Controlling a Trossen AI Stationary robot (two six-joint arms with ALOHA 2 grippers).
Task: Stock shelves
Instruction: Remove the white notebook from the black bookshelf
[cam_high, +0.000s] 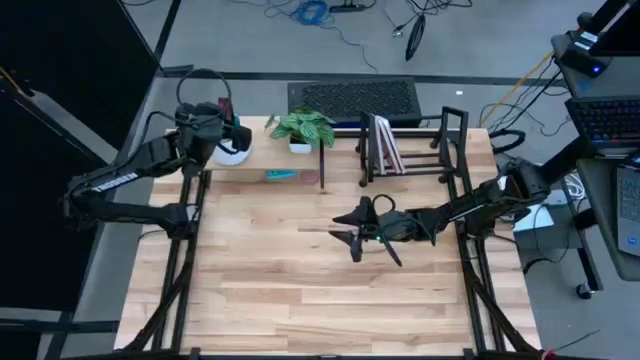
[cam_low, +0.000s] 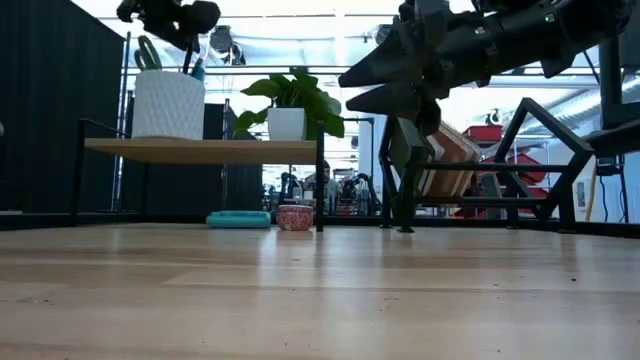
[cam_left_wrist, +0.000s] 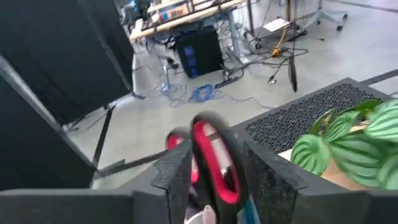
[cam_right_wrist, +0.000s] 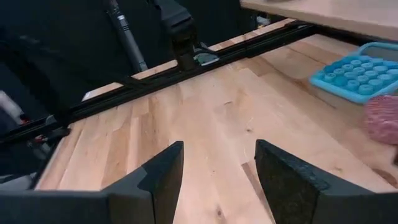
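A pale-wood riser shelf (cam_low: 200, 150) stands at the far left of the table. On its top are a white pot (cam_low: 168, 105) and a leafy plant (cam_low: 292, 95) in a small white pot. My left gripper (cam_low: 172, 16) hovers above the white pot (cam_high: 236, 150), shut on red-handled scissors (cam_left_wrist: 214, 163). A black wire rack (cam_low: 500, 175) at the far right holds some flat boards (cam_high: 385, 145) upright. My right gripper (cam_high: 355, 232) hangs open above the table's middle with nothing between its fingers (cam_right_wrist: 163, 171). My left gripper pinches the scissors' red handle loops (cam_left_wrist: 210, 144) between its two fingers (cam_left_wrist: 177, 174). It comes from the left, pointing roughly level. The scissors hang below it, and their dark lower end (cam_low: 188, 58) reaches down to the white pot's mouth.
A teal tray (cam_low: 238, 219) and a small pink bowl (cam_low: 295, 217) lie on the table at the wood shelf's front edge. A green thing (cam_low: 148, 50) and a blue thing (cam_low: 198, 70) stick up from the white pot. Bare tabletop (cam_high: 320, 290) fills the near half.
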